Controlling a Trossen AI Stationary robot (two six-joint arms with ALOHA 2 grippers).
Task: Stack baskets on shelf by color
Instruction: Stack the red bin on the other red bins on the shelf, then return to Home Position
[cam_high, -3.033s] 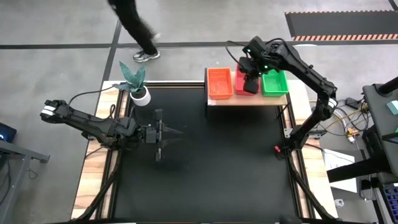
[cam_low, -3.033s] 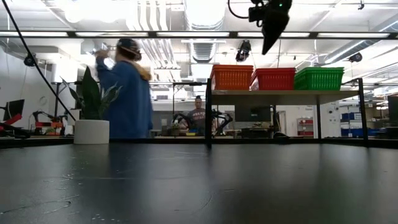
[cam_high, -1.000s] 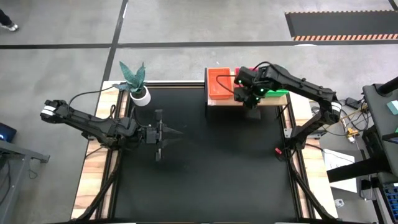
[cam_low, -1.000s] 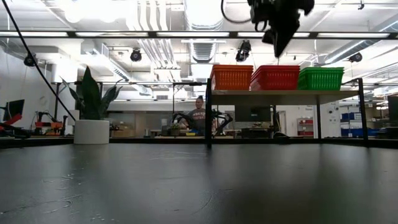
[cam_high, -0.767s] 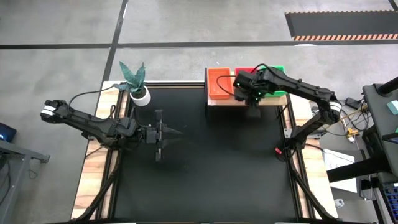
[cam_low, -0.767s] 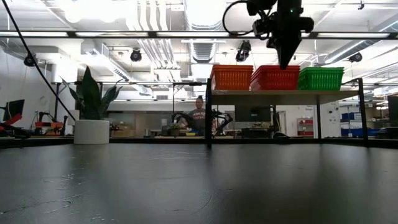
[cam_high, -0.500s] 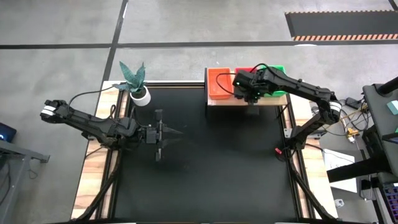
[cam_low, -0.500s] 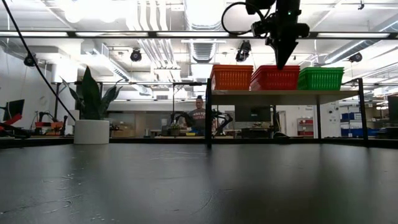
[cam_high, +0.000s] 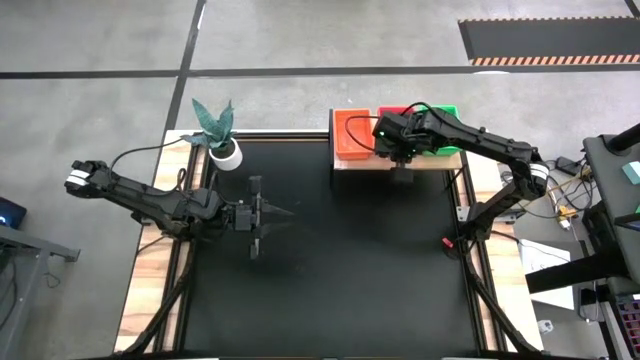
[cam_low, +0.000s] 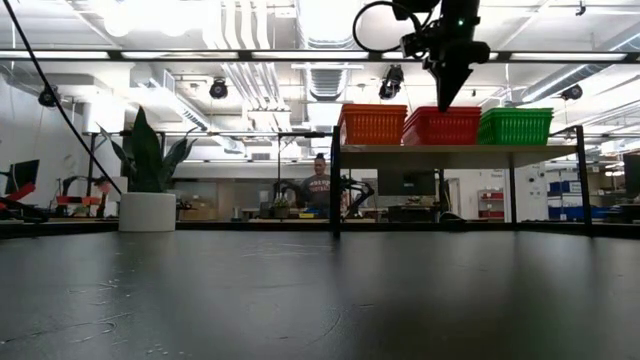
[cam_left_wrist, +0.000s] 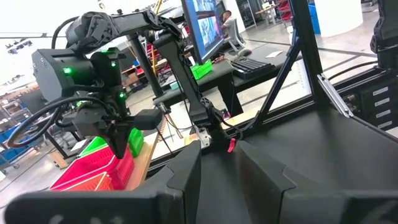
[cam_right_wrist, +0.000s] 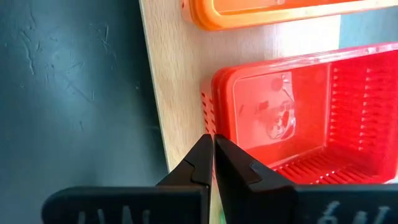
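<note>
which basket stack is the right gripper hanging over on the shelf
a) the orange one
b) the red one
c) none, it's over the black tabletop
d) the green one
b: the right wrist view shows the shut right gripper at the near rim of the red basket stack, and the low view shows it just above that middle stack on the shelf.
</note>
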